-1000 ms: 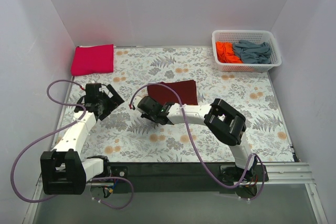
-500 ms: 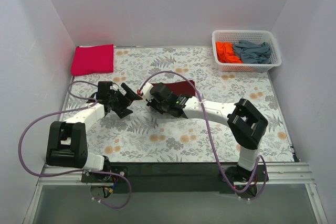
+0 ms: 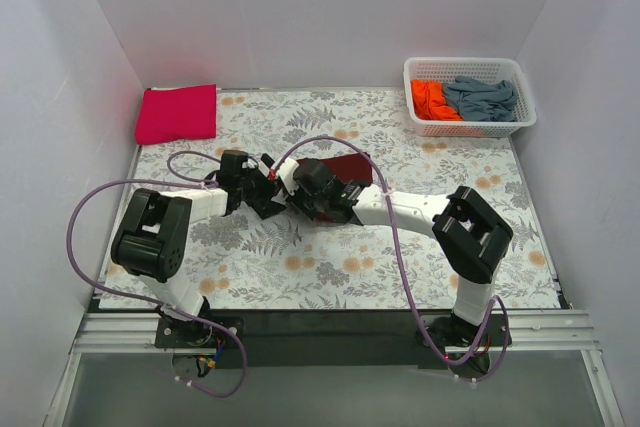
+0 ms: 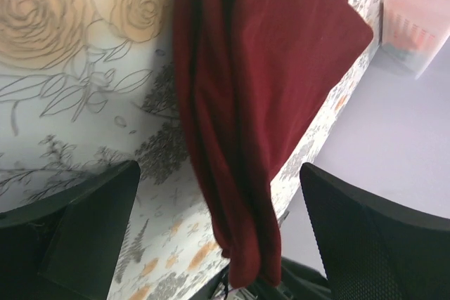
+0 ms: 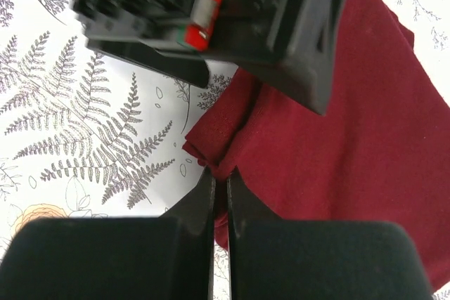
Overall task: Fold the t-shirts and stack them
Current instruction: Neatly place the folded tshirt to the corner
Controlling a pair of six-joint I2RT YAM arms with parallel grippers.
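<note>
The dark maroon t-shirt lies folded mid-table, its near-left edge bunched up. My right gripper is shut on that bunched edge, with both fingers pinching the cloth in the right wrist view. My left gripper stands wide open right beside it. The maroon cloth hangs between its spread fingers without touching them. A folded magenta-pink t-shirt rests at the back left. The orange t-shirt and the grey-blue one sit crumpled in the basket.
A white lattice basket stands at the back right corner. A floral table cloth covers the table, with white walls on three sides. The two arms nearly meet at the maroon shirt's left edge, and purple cables loop over both.
My left arm swung right, bringing its open gripper up to the maroon shirt. My right gripper moved slightly up, still closed on the shirt's edge, bunching it.
</note>
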